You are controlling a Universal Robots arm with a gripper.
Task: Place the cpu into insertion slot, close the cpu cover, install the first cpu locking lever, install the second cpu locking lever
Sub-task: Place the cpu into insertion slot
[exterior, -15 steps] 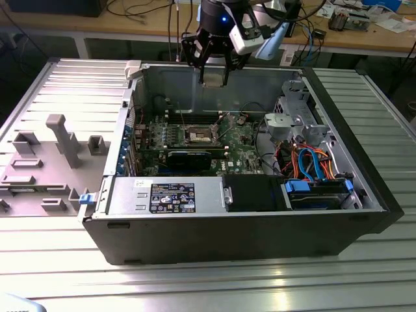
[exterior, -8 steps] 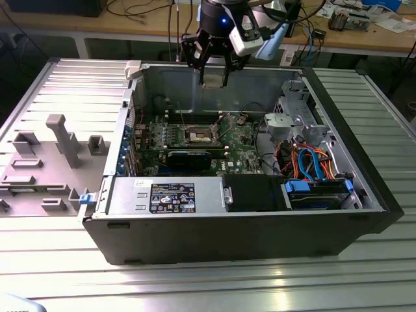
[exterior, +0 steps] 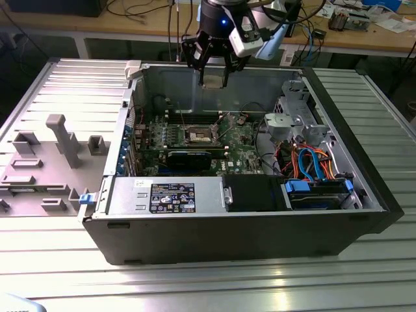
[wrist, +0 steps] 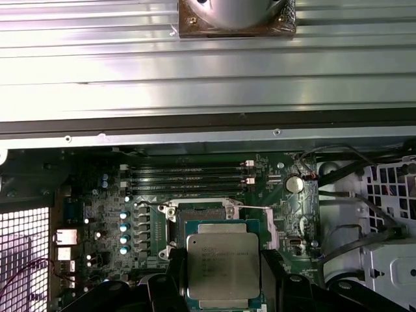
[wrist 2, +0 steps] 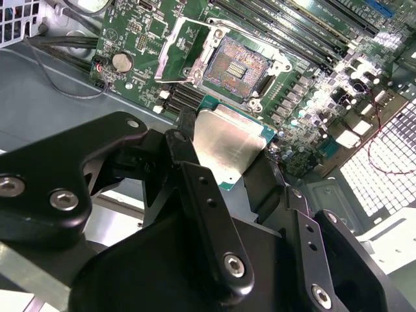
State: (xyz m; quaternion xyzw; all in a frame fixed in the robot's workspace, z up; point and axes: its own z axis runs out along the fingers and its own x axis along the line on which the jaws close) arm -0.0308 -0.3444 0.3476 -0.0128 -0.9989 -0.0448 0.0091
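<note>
The hand (exterior: 214, 79) hangs above the open case (exterior: 195, 227), up by the case's far wall and well clear of the board (exterior: 242, 140) below it. Its two black fingers (wrist 2: 188, 149) are closed narrow on the cpu (wrist 2: 227, 146), gripping it by two opposite edges with the dull silver top facing the wrist cameras. In the first wrist view the cpu (wrist: 223, 266) sits between the fingers (wrist: 174, 276) of the hand (wrist: 224, 278) and covers part of the socket (wrist: 201, 212) beneath, apart from it and not seated. In the second wrist view the socket (wrist 2: 237, 68) lies bare, its square field of contacts exposed, and the cover (wrist 2: 179, 53) is swung open, standing up along the socket's edge on the side nearer the coin cell (wrist 2: 121, 62). The memory slots (wrist: 188, 179) run in a row just beyond the socket, and the coin cell (wrist: 296, 183) sits near their end. In the exterior view the socket (exterior: 198, 135) is near the middle of the board, with the long black graphics card (exterior: 188, 156) just in front of it and a bundle of blue and orange cables (exterior: 312, 162) toward the exterior view's right. The case lies on its side on a ribbed metal bench (exterior: 195, 283), and grey fixtures (exterior: 58, 136) stand on the bench at the exterior view's left
</note>
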